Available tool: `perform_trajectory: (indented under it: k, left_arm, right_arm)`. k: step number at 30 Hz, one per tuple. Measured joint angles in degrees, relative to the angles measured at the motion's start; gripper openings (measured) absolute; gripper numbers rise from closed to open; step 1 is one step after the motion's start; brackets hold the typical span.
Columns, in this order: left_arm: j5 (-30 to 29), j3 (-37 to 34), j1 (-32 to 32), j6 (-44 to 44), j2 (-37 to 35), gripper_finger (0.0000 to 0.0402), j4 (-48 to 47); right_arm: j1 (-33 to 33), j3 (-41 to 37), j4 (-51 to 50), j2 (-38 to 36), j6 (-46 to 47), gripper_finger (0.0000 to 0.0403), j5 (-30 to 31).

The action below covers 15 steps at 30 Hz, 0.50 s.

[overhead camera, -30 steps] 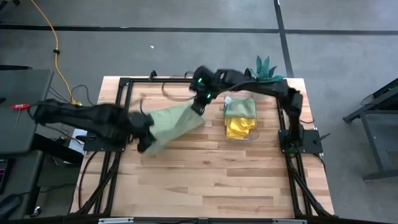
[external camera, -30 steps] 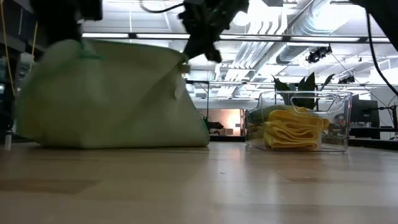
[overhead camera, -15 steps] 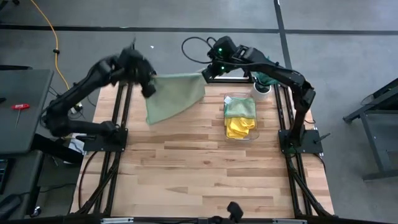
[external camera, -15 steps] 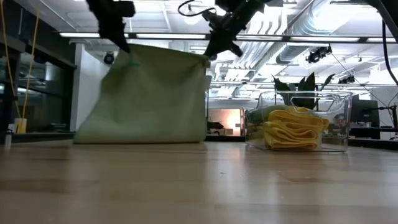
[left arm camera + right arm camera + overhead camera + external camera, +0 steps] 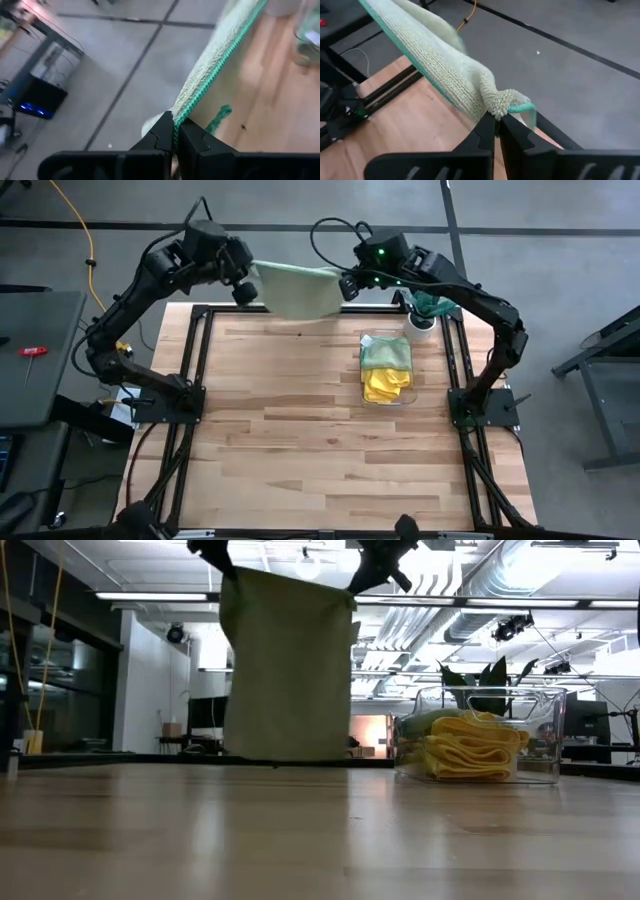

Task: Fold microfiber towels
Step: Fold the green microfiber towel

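Presently: sage towel (image 5: 298,290) unfolded, pinched aloft above the table's (image 5: 300,440) far edge by left gripper (image 5: 243,283) and right gripper (image 5: 347,284); remaining towels (image 5: 386,370) binned.

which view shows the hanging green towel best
The low view: the pale sage green microfiber towel hangs as a full flat sheet above the table. The high view shows it foreshortened between both arms. The wrist views show only its pinched corners.

wooden table (image 5: 300,450) | clear bin (image 5: 388,370) right of centre | potted plant (image 5: 428,298) far right corner | yellow cable (image 5: 90,255) on floor
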Motion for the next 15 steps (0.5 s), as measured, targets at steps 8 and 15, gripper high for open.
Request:
perform_trajectory:
  k: [8, 15]
  left_arm:
    - [-2.35, -0.47, -4.01, -8.44, -0.39, 0.0, -14.1]
    - [-7.65, -7.76, -6.03, -20.39, -4.43, 0.0, -24.88]
  right_arm:
    - [4.59, 0.0, -5.02, 0.33, 0.31, 0.0, -1.13]
    - [7.62, -0.16, -15.46, 0.28, 2.39, 0.0002, 2.79]
